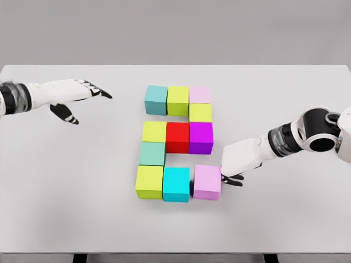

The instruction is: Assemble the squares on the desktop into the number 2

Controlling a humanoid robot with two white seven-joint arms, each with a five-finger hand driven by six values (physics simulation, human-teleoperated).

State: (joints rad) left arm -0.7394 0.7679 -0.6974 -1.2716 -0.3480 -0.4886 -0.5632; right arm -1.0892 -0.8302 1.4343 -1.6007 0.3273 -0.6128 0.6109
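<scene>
head view: the coloured cubes form a blocky 2 just left of the right hand (237, 164), whose fingertips touch the pale pink cube (207, 182), gripping nothing. left hand (77, 96) hovers apart, fingers spread.

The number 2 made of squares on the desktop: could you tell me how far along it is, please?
Nearly complete. Ten cubes already sit tight in the 2 shape, from the teal cube at top left to the cyan cube in the bottom row. In hand: the right hand is against the pink cube. Left: closing the small gap beside cyan. The left hand rests open, far left.
</scene>
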